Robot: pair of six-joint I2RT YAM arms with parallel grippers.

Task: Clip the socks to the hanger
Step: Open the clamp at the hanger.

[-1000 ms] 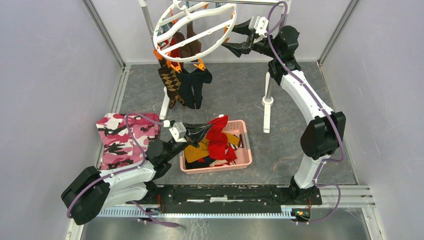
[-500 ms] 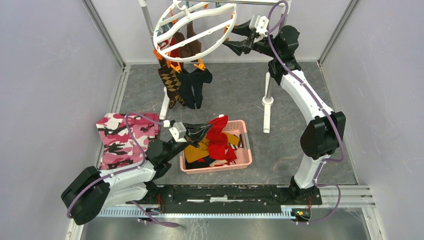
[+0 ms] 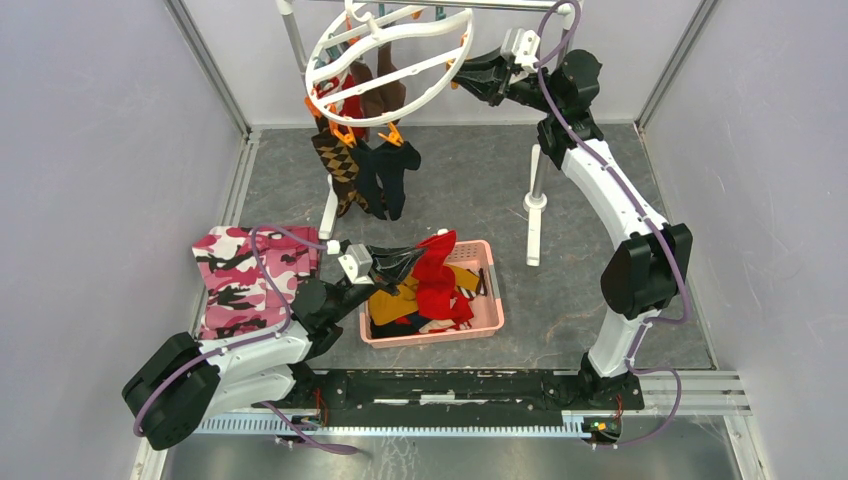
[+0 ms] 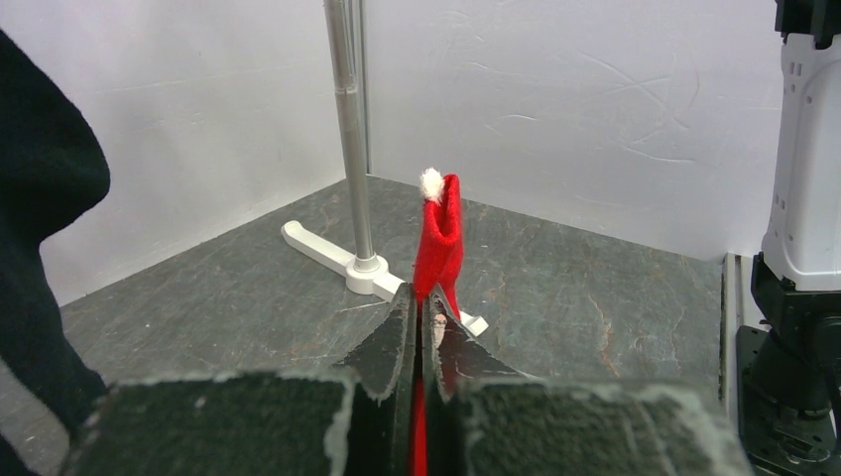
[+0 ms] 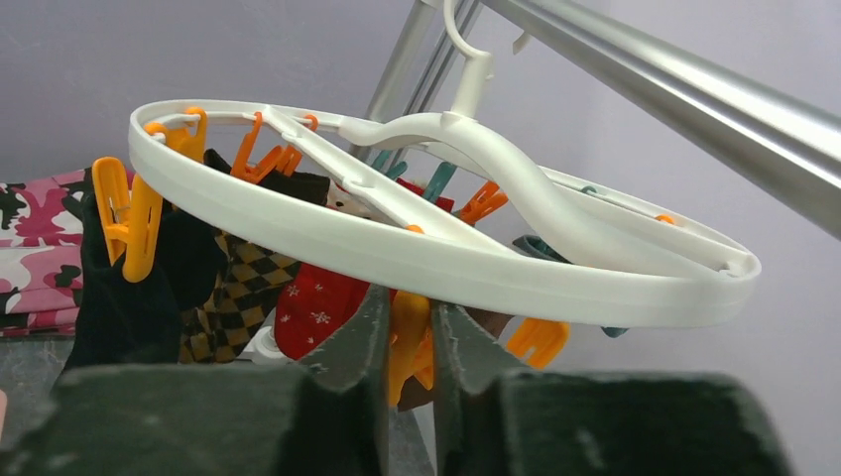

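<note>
The white round hanger point(image 3: 437, 62) hangs tilted from the rack's top bar, and its ring point(image 5: 476, 273) fills the right wrist view. An argyle sock point(image 3: 338, 165) and dark socks point(image 3: 392, 175) hang clipped below it; a red sock with snowflakes point(image 5: 317, 302) hangs behind. My right gripper point(image 3: 462, 75) reaches under the ring's near edge, its jaws point(image 5: 409, 297) shut on an orange clip point(image 5: 409, 342). My left gripper point(image 3: 418, 255) hovers over the basket, shut on a plain red sock point(image 4: 439, 238) that sticks up past its fingertips point(image 4: 423, 297).
A pink basket point(image 3: 485, 320) with several more socks sits in front of the arm bases. A pink camouflage cloth point(image 3: 245, 275) lies at the left. The rack's upright pole point(image 3: 537, 190) and white foot point(image 4: 317, 243) stand on the grey floor.
My right gripper has closed on the orange clip. The hanger and its socks have swung slightly left. The left arm has stayed still.
</note>
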